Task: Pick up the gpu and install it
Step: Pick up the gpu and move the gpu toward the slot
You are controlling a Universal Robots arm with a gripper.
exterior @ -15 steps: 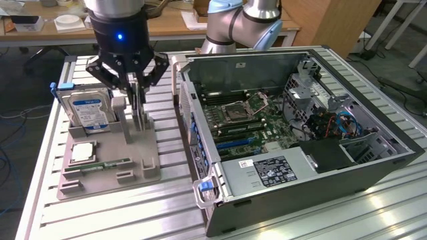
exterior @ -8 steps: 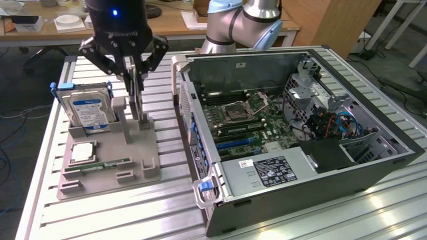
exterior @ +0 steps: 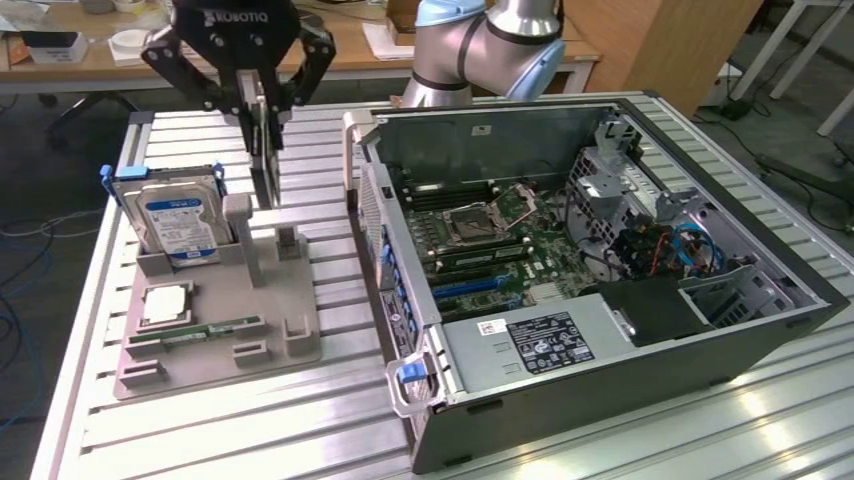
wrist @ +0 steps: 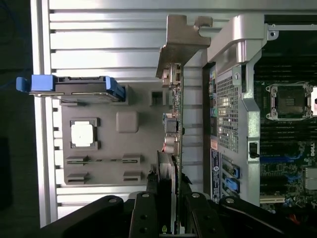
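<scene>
The gpu (exterior: 267,170) is a thin dark card that is held on edge in the air over the grey parts holder's edge towards the case. My gripper (exterior: 264,108) comes down from above and is shut on the card's upper part. The card's lower edge is well clear above the holder and its slots. In the wrist view the gpu (wrist: 177,124) shows edge-on between my fingers (wrist: 148,198), and its silvery metal bracket (wrist: 181,39) is at the far end. The open computer case (exterior: 574,250) lies right beside the holder, towards the exterior view's right.
A blue-labelled hard drive (exterior: 180,215) stands in the holder at the exterior view's left. A square processor (exterior: 167,303) and a narrow green memory stick (exterior: 214,328) lie nearer the front. The case wall (wrist: 233,99) rises close beside the card. A motherboard (exterior: 487,240) fills the case floor.
</scene>
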